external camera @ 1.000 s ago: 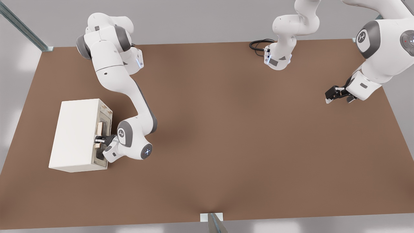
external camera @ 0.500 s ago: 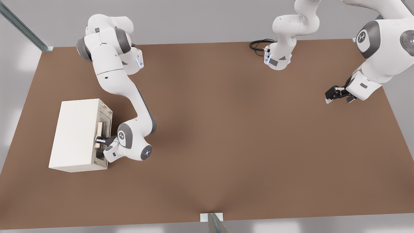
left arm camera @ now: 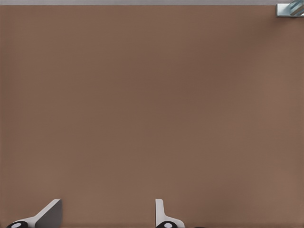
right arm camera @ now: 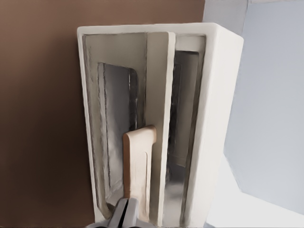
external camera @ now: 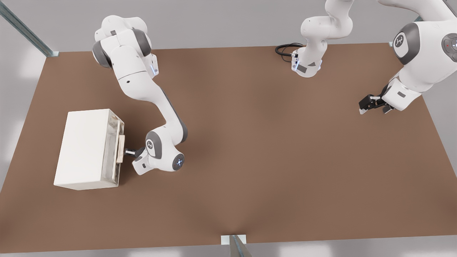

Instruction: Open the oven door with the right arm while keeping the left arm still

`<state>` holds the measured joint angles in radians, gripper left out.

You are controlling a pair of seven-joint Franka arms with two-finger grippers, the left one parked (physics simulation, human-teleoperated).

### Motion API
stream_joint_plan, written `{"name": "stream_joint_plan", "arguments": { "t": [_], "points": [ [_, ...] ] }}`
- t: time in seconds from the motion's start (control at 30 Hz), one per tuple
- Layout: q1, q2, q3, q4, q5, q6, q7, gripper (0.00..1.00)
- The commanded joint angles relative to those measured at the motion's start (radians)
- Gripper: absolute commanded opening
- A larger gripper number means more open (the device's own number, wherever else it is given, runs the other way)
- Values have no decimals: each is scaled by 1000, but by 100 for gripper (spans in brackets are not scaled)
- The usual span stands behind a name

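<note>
A big brown table [external camera: 250, 142] fills the front view. A white oven [external camera: 85, 148] sits on it, near the front view's left. The right arm [external camera: 142, 89] bends down from the table's far edge to the oven's front.

The oven door [right arm camera: 159, 123] is a little bit open. In the right wrist view it has swung partly out from the white box, and the shiny inside [right arm camera: 183, 109] shows behind it. The tan handle [external camera: 121, 149] sticks out from the door toward the arm.

The gripper [external camera: 129, 152] is at the handle, and its two fingers [right arm camera: 124, 213] are pinched close together on the near end of the handle.

So the start is done, I think: the handle is held and the door has left its frame. What is left is to pull the door out the rest of the way until it hangs wide open.
</note>
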<state>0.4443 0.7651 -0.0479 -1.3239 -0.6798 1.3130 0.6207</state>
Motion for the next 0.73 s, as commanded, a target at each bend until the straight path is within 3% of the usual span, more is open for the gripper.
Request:
{"name": "stream_joint_plan", "arguments": {
  "t": [0.0,0.03,0.07,0.1,0.17,0.23,0.7],
  "points": [
    [4,-36,3,20,129,11,117,10],
    [-7,-110,3,25,186,28,28,49],
    [-61,-179,3,55,290,63,-108,63],
    [-168,-237,2,124,486,77,-367,100],
    [-239,-473,-7,101,554,74,-545,100],
    [-303,-624,-7,31,624,72,-687,100],
    [-308,-610,-7,72,663,17,-685,100]
  ]
}}
